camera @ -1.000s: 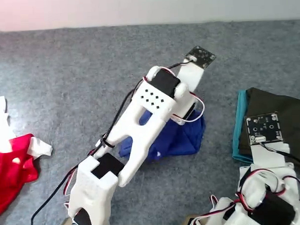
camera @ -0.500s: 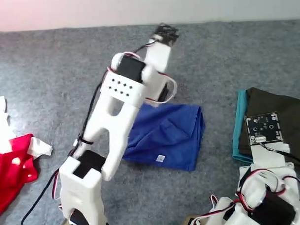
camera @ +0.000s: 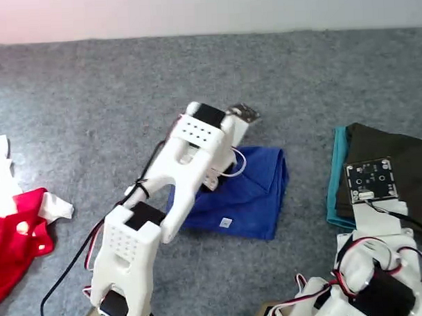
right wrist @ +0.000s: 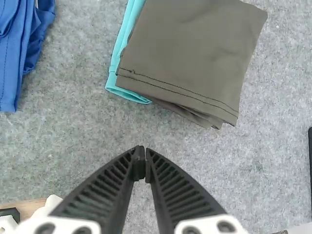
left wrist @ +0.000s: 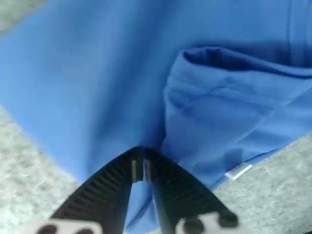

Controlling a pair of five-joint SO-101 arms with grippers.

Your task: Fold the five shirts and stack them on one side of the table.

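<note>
- The right arm, white plastic with black motors and red and white wires, sits folded at the near right edge of the desk, its wrist over the near edge of a stack of folded clothes.
- The right claw has ribbed black fingers that taper to a point. They are pressed together at the tips and hang over bare desk just short of that stack.
- The desk covering is a grey, speckled, felt-like mat.
- The left arm, also white plastic with a perforated shell, rises from the near left edge and leans forward to the middle of the desk, wrist bent down over the blue shirt.
- The left claw is closed, its ribbed tips meeting low over the blue cloth. I cannot tell whether they touch it.
- The blue shirt lies mid-desk as a soft, rough rectangle with loose folds and a raised pocket of fabric. A small white label shows near its near edge.
- To the right, an olive-brown shirt, smooth and neatly squared with a stitched hem, lies on top of a teal shirt that peeks out along one edge.
- At the left edge, well apart from the others, a crumpled red shirt lies touching a crumpled white shirt.
</note>
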